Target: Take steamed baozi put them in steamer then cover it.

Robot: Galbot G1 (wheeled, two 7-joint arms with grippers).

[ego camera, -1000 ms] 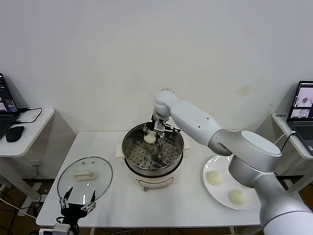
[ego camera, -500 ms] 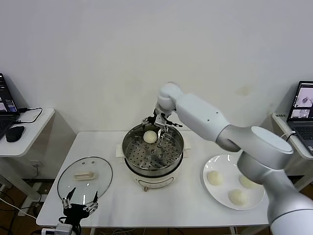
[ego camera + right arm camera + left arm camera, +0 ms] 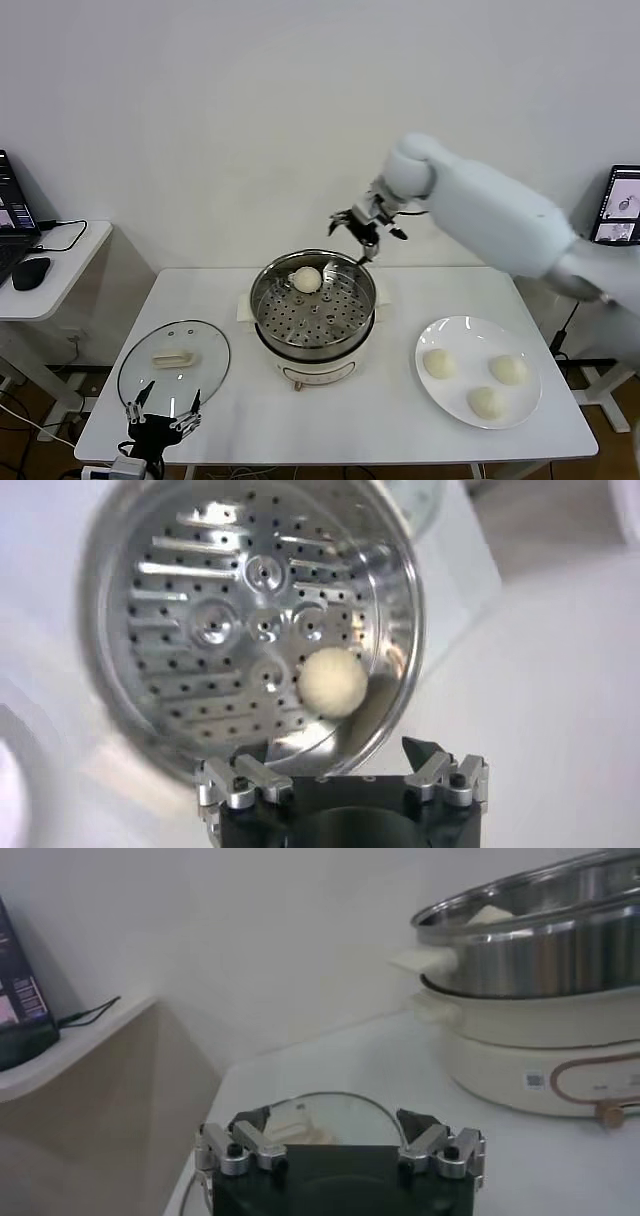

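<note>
- Table [image 3: 330,420]: white, carrying everything; places below given relative to the steamer.
- Right arm: raised above and behind the steamer's far right rim, well clear of the pot.
- Steamer [image 3: 313,312]: steel pot on a white base, mid-table, uncovered, perforated tray bare apart from one bun.
- Plate [image 3: 432,390]: to the right of the steamer, near it, holding three buns [image 3: 438,363].
- Lid [image 3: 173,362]: glass, lying flat to the left of the steamer and toward the near edge, cream handle up.
- Bun in the steamer [image 3: 306,279]: resting on the tray at the far side, against the wall; seen clearly in the right wrist view [image 3: 333,681].
- Right claw [image 3: 362,224]: fingers spread wide, nothing between them, up in the air beyond the steamer's rim.
- Left claw [image 3: 159,418]: fingers spread wide, empty, parked low at the table's near edge just past the lid, well left of the steamer.
- Step in hand, by judgement: first bun delivered, arm on the way to fetch the second.
- Next move likely calls for swinging right of the steamer to the plate, dropping over one bun and closing gently, soft dough being easy to dent.
- Against a second ago: right claw then down inside the steamer, closed on the bun; now released and lifted away, third bun on the plate no longer hidden by the arm.
</note>
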